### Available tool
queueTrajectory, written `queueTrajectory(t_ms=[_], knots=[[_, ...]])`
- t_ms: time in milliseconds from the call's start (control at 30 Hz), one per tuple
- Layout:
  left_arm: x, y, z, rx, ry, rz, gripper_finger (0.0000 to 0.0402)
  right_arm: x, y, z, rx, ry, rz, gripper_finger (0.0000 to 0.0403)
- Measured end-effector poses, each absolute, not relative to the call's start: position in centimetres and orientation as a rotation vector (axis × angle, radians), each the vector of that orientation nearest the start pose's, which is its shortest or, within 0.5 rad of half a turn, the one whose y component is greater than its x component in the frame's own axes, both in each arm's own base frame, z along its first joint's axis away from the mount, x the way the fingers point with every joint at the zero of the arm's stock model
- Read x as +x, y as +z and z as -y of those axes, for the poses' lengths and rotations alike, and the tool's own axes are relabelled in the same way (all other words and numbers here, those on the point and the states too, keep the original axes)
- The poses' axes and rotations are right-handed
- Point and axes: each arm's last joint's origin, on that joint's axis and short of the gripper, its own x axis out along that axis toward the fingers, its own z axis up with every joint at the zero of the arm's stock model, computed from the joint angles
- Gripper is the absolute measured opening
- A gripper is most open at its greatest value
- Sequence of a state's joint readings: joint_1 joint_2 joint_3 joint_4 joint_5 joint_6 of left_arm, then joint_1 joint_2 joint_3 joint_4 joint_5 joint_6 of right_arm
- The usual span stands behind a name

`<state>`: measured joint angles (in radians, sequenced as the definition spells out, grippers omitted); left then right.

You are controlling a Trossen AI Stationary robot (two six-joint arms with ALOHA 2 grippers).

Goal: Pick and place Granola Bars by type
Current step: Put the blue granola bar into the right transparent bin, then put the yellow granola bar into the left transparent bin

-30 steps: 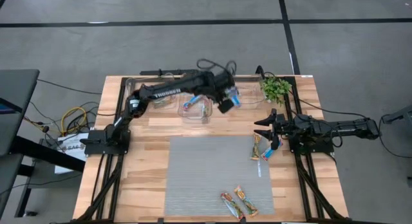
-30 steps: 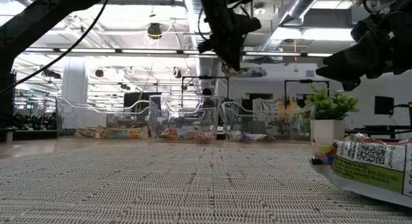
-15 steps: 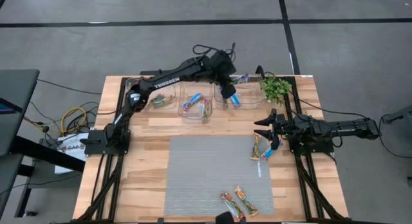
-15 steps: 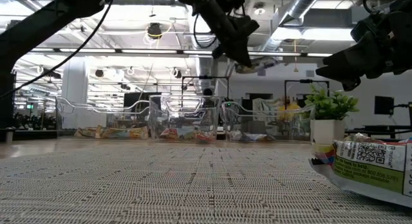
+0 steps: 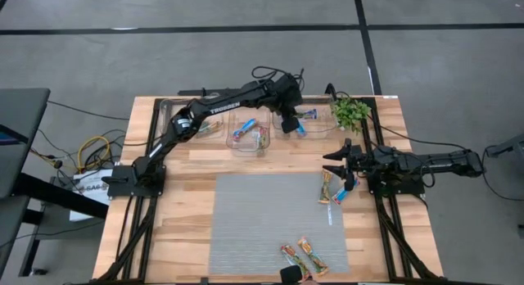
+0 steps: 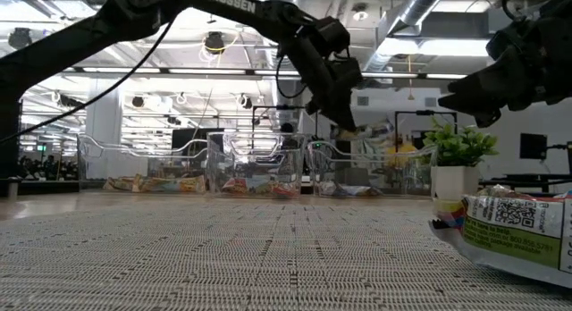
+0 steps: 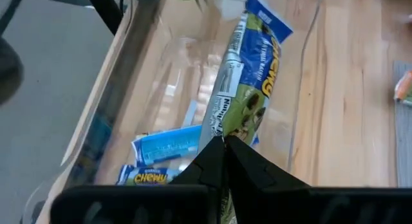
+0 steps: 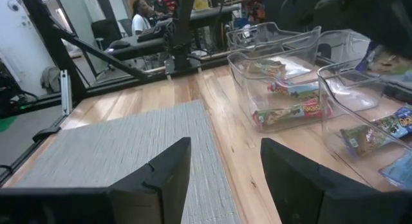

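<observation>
Lowered over the right bin (image 5: 315, 121), left gripper (image 7: 223, 147) pinches a blue bar (image 7: 248, 89); blue bars (image 7: 164, 147) lie below. Right gripper (image 8: 222, 163) waits, spread.

Evenly bright from overhead; soft, short shadows on the worktop (image 5: 188, 195). Strong glare from ceiling lamps (image 6: 214, 43) in the low view, silhouetting dark arms. Sharp on the woven mat (image 6: 223, 257) close up, softer toward the far room. Mostly clear in the left wrist view, softer at its edges. Slightly soft in the right wrist view, with sheen on clear bins (image 8: 283, 63).
</observation>
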<state>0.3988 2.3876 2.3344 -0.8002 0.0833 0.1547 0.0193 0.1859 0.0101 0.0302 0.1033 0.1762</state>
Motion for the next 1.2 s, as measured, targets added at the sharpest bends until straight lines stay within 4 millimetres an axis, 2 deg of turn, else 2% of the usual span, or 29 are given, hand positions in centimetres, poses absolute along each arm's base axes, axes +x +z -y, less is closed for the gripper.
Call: queueTrajectory(t_ms=[167,467,667,767,867,1033,1200], knots=[[48.4,25.5,-20.2,-0.065,0.235,-0.858,0.0019,10.8,15.4,0.1,0.166,-0.098,-0.141,0.0182],[48.3,25.5,-20.3,-0.073,0.256,-0.86,0.0116,10.8,15.4,0.1,0.166,-0.098,-0.141,0.0182],[47.9,26.5,-19.8,-0.093,0.233,-0.873,0.0146,10.8,15.4,0.1,0.166,-0.098,-0.141,0.0181],[47.5,28.2,-18.3,-0.107,0.219,-0.875,0.0147,10.8,15.4,0.1,0.166,-0.098,-0.141,0.018],[46.9,29.7,-15.8,-0.135,0.236,-0.916,0.0144,10.8,15.4,0.1,0.166,-0.098,-0.141,0.0182],[46.4,31.3,-11.1,-0.104,0.242,-0.984,0.0138,10.8,15.4,0.1,0.166,-0.098,-0.141,0.0182],[46.6,32.1,-6.5,-0.07,0.164,-0.985,0.0138,10.8,15.4,0.1,0.166,-0.098,-0.141,0.018]])
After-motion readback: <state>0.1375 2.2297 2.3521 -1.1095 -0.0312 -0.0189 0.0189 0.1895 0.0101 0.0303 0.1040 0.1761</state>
